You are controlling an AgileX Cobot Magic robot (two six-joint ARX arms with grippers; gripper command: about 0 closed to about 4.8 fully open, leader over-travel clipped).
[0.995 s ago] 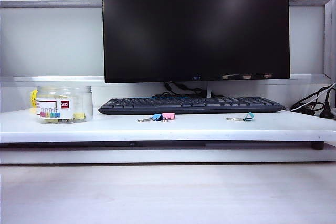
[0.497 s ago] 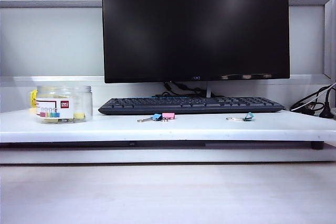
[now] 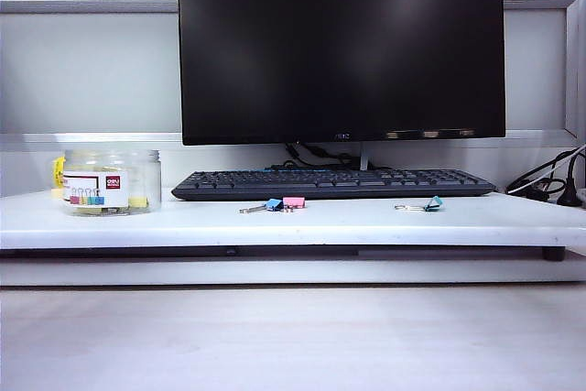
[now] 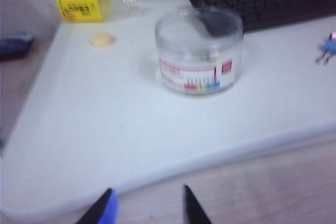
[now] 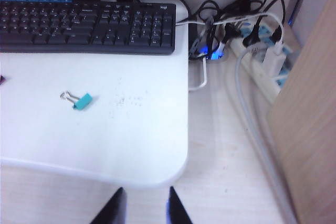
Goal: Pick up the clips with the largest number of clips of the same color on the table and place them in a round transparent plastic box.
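Observation:
The round transparent plastic box (image 3: 112, 182) stands at the left end of the white board, its label facing front. Yellow clips (image 3: 137, 200) show through its wall near the bottom. In the left wrist view the box (image 4: 198, 51) is blurred and its inside is unclear. My left gripper (image 4: 147, 205) hangs open and empty over the wooden table, short of the board's edge and well back from the box. My right gripper (image 5: 146, 203) is open and empty off the board's right corner, apart from the teal clip (image 5: 81, 100). Neither arm shows in the exterior view.
A blue clip (image 3: 273, 204) and a pink clip (image 3: 294, 201) lie before the keyboard (image 3: 330, 182), under the monitor (image 3: 341, 43). A yellow-labelled bottle (image 4: 89, 4) and its cap (image 4: 102, 39) lie behind the box. Cables and a power strip (image 5: 247, 40) crowd the right.

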